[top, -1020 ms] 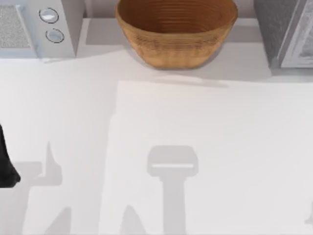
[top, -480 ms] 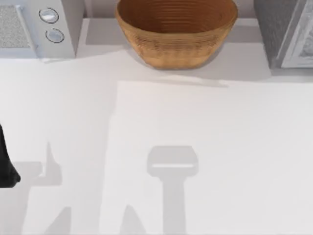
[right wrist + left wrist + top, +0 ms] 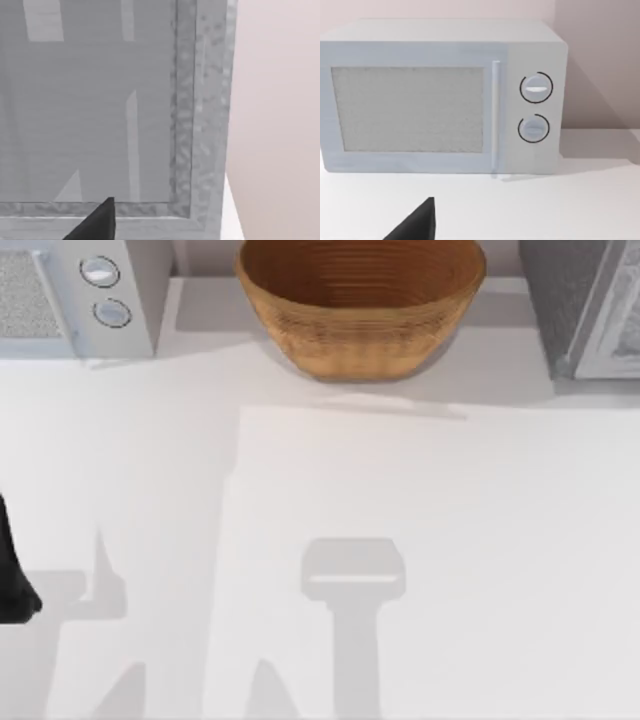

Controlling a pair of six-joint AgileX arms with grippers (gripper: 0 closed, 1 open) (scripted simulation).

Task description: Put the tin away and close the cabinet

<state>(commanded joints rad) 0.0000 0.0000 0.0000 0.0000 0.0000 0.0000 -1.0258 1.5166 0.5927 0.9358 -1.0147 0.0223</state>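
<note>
Left claw (image 3: 417, 222) first: a dark tip of it pokes into the left wrist view, touching nothing and holding nothing that can be seen. Whether it is wide or narrow cannot be told. Same story for the right claw (image 3: 97, 222): one dark tip, nothing seen in its grasp, opening impossible to judge.

Now the count. One microwave (image 3: 440, 95) stands straight ahead of the left claw, across a strip of bare tabletop (image 3: 400, 490), its door shut and two round dials (image 3: 536, 88) stacked beside the handle. One cabinet (image 3: 100, 100) looms close ahead of the right claw, grey with a speckled frame. One wicker basket (image 3: 360, 305) sits well beyond both claws, between microwave and cabinet.

The left arm (image 3: 12, 570) hangs low at the left edge of the tabletop, aimed level at the microwave. Where the tin stands cannot be told.
</note>
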